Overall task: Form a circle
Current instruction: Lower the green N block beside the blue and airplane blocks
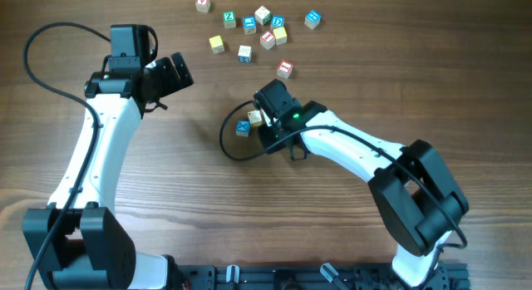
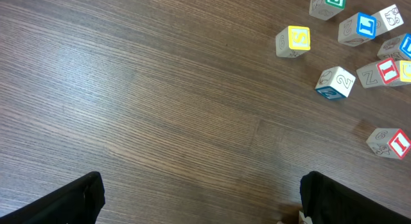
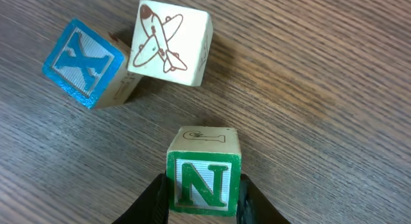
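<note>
Landmark: X cube (image 3: 83,62), blue face up.
Circle: barely begun; plane cube (image 3: 168,43) sits just beside X cube.
Right claw (image 3: 204,198): narrow, pinching N cube (image 3: 204,179) on opposite sides, near X cube, not touching it.
Left claw (image 2: 202,201): wide, empty, well apart from X cube.
Loose cubes (image 1: 268,39): well beyond X cube.
Method: seat N cube flat on the table (image 3: 321,89) near X cube, curving the arc; keep room for two more; release, then lift straight up.

Tilted blue X cube (image 3: 83,63) at ten o'clock just beside cream airplane cube (image 3: 168,43) at twelve, green N cube (image 3: 204,179) apart at six, pinched in right gripper (image 3: 204,201).
</note>
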Robot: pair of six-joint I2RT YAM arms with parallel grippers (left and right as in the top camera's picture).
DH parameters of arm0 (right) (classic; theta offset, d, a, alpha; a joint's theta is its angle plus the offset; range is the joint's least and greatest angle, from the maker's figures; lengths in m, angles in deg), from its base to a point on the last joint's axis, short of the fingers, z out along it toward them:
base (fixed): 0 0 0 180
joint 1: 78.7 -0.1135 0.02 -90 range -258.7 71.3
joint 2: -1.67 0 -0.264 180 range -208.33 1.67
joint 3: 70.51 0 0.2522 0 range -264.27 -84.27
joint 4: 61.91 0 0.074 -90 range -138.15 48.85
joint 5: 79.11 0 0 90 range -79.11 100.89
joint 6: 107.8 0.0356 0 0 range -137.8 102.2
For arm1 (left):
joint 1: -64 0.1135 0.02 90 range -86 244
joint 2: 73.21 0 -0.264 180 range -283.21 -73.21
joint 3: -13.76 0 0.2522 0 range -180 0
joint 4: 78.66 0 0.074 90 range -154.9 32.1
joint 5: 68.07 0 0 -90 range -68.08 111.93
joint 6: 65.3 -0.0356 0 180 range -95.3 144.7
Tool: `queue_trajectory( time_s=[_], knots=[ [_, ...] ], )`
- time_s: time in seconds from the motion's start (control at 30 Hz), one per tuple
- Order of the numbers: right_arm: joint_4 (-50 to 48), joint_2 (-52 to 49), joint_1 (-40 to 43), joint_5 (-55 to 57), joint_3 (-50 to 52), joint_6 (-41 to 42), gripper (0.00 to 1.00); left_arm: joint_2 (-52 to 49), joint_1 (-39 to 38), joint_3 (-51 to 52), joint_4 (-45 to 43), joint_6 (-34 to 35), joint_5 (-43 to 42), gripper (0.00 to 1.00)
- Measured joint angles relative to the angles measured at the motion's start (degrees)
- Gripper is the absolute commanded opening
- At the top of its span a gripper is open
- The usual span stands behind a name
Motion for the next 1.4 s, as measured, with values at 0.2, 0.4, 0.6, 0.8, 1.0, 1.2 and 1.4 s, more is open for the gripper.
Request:
queue_trajectory(
  time_s=[0.2,0.4,0.6,0.8,1.0,1.2,1.4],
  knots=[
    [-2.0,-0.9,0.0,0.0,0.0,-0.2,0.25,0.0,0.0,0.0,0.0,0.0,0.0,1.00],
    [-2.8,-1.2,0.0,0.0,0.0,-0.4,0.38,0.0,0.0,0.0,0.0,0.0,0.0,1.00],
    [-3.0,-2.6,0.0,0.0,0.0,-0.8,0.44,0.0,0.0,0.0,0.0,0.0,0.0,1.00],
    [-2.7,-2.6,0.0,0.0,0.0,-0.5,0.37,0.0,0.0,0.0,0.0,0.0,0.0,1.00],
    [-2.9,-2.6,0.0,0.0,0.0,-0.3,0.37,0.0,0.0,0.0,0.0,0.0,0.0,1.00],
    [-4.0,-2.6,0.0,0.0,0.0,-0.4,0.37,0.0,0.0,0.0,0.0,0.0,0.0,1.00],
    [-5.2,-2.6,0.0,0.0,0.0,-0.4,0.41,0.0,0.0,0.0,0.0,0.0,0.0,1.00]
  ],
)
